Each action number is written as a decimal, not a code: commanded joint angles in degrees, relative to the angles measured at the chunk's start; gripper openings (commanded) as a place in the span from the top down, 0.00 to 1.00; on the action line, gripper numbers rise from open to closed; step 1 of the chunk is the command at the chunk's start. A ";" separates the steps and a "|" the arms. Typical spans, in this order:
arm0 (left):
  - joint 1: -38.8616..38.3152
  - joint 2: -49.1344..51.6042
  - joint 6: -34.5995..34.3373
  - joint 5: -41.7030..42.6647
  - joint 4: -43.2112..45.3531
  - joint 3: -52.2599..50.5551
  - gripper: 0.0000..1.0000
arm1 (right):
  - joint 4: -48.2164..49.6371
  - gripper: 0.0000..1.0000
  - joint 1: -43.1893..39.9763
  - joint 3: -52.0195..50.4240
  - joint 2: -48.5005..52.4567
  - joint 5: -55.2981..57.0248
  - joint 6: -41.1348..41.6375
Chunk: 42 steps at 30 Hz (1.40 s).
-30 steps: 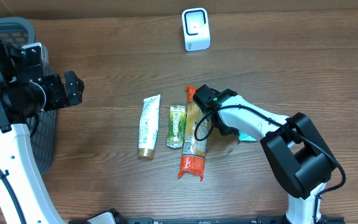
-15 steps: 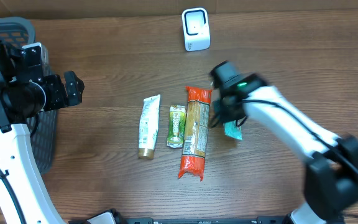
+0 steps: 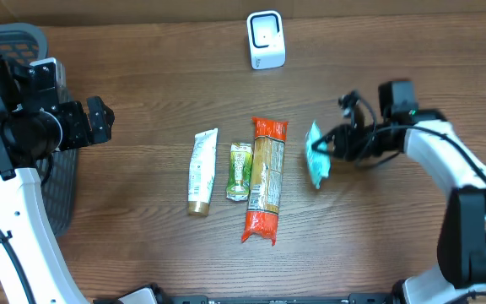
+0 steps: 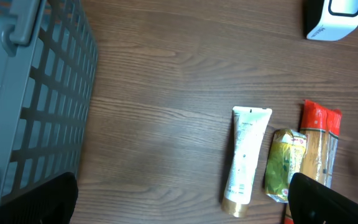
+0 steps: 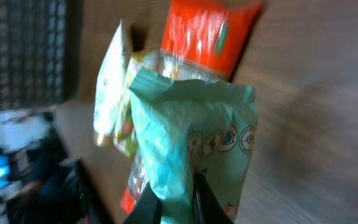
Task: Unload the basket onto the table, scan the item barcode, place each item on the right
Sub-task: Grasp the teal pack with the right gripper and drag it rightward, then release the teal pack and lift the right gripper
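Closest to me, three items lie side by side on the surface: a tube point(image 3: 202, 171), a green packet point(image 3: 240, 171) and a long orange pack point(image 3: 266, 187). None of them looks handled.

Just right of the orange pack, the right pincer point(image 3: 321, 152) is clamped on the top edge of a teal pouch point(image 3: 315, 165). The pouch hangs from the pincer and looks lifted clear of the surface. So the pick-up seems done.

Off to the left, the left pincer point(image 3: 99, 118) stands wide apart beside the basket point(image 3: 7, 38), holding nothing.

At the far edge, the scanner point(image 3: 266, 40) sits well apart from the pouch. I'd say the carry there and the turn toward its window are left. I can't spot a barcode on the pouch.
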 commanded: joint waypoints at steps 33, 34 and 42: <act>0.22 0.28 0.85 1.03 0.02 0.81 0.01 | -3.28 0.46 -6.82 1.27 5.95 33.51 9.97; 0.20 0.28 0.85 1.03 0.02 0.81 0.00 | -6.21 0.44 -6.82 3.80 5.95 35.28 9.97; 0.20 0.28 0.85 1.03 0.02 0.81 0.00 | -15.08 0.41 -6.82 12.15 5.92 37.27 9.99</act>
